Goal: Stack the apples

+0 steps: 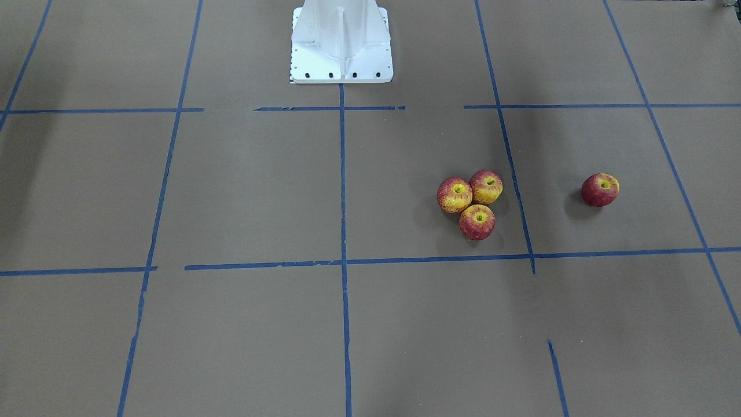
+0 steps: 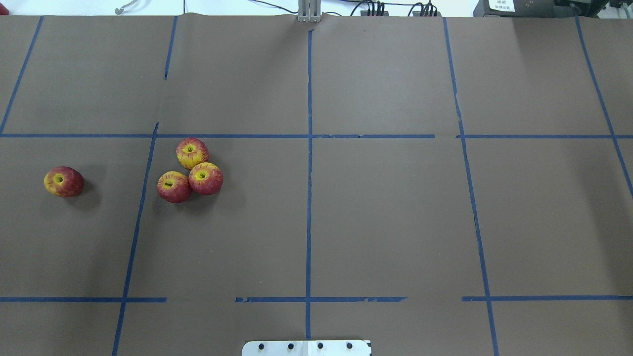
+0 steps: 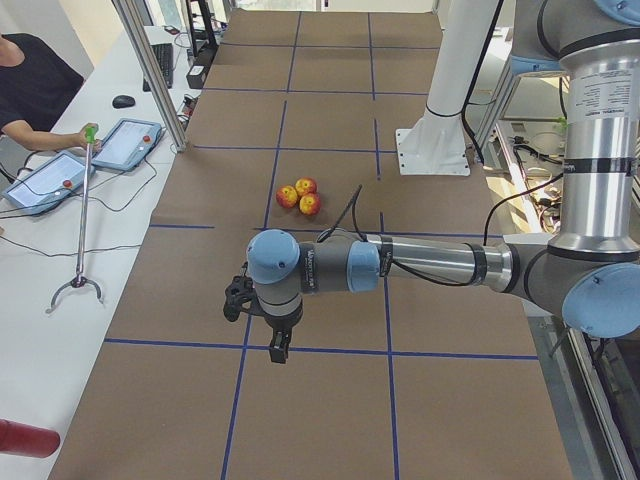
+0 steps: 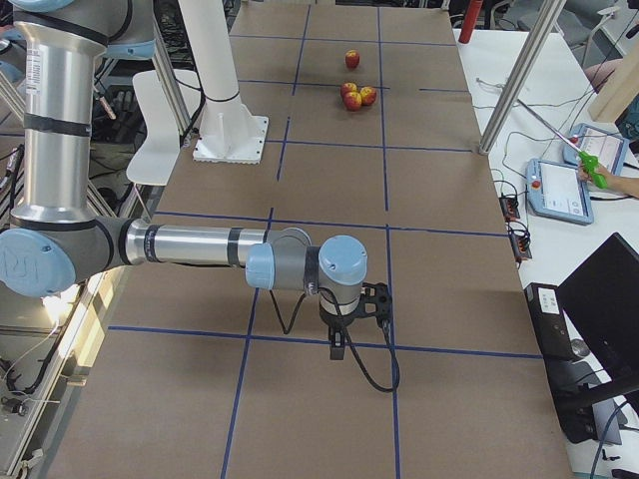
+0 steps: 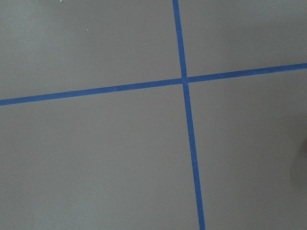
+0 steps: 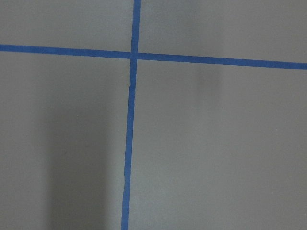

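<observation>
Left gripper (image 3: 277,348): hangs above the table, fingers pointing down. Seen only from the side, so I cannot tell whether it is parted or closed. Same for the right gripper (image 4: 340,344). Neither wrist camera shows an apple, only paper and tape.

Lone apple (image 2: 63,181): probably under or just behind the left gripper; the side view hides it.

Three apples (image 2: 192,170): farther inward from the left gripper, touching in a triangle. All four are well apart from the right gripper.

Handling (judgement): they look small, hard, light and smooth, and would roll readily. Grip across the widest girth, dimple up, then seat the lone apple in the hollow between the three.

Surface: flat brown paper (image 2: 385,222) with a blue tape grid (image 2: 309,198), which offers little to check a rolling apple.

Room: white base plate (image 1: 341,52). An operator (image 3: 30,85) sits with tablets (image 3: 125,143) at the side bench.
</observation>
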You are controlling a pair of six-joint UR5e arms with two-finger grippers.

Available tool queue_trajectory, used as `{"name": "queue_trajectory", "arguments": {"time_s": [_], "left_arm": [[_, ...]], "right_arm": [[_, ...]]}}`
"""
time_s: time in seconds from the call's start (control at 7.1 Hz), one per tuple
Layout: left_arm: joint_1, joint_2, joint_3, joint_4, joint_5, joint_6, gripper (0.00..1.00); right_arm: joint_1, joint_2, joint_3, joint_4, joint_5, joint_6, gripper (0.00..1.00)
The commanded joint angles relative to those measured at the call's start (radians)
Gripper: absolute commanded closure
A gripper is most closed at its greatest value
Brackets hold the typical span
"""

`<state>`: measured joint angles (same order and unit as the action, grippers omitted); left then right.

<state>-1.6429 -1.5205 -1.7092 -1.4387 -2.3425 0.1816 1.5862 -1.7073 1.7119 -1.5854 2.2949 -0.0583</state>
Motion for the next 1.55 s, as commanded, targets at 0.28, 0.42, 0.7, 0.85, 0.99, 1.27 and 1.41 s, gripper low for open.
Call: {"name": "queue_trajectory", "arguments": {"time_s": [0.28, 0.42, 0.7, 0.85, 0.99, 1.27, 1.41], "left_arm": [[0.006, -0.007, -0.007, 0.006, 0.009, -0.001, 0.0], [0.041, -0.015, 0.009, -0.003, 0.024, 0.001, 0.0], [0.131, -0.004, 0.026, -0.158, 0.012, -0.029, 0.0], [0.259, -0.009, 0.023, -0.254, -0.027, -0.292, 0.0], [0.382, -0.007, 0.016, -0.445, -0.018, -0.584, 0.0], [0.617, -0.012, -0.037, -0.621, 0.14, -1.052, 0.0], [0.673, -0.012, -0.067, -0.621, 0.217, -1.133, 0.0]], "right_arm": [[0.0, 0.0, 0.0, -0.001, 0.0, 0.0, 0.0], [0.0, 0.0, 0.0, -0.001, 0.0, 0.0, 0.0], [0.0, 0.0, 0.0, 0.001, 0.0, 0.0, 0.0], [0.0, 0.0, 0.0, -0.001, 0.0, 0.0, 0.0], [0.0, 0.0, 0.0, 0.001, 0.0, 0.002, 0.0], [0.0, 0.0, 0.0, 0.001, 0.0, 0.0, 0.0], [0.0, 0.0, 0.0, 0.001, 0.0, 0.0, 0.0]]}}
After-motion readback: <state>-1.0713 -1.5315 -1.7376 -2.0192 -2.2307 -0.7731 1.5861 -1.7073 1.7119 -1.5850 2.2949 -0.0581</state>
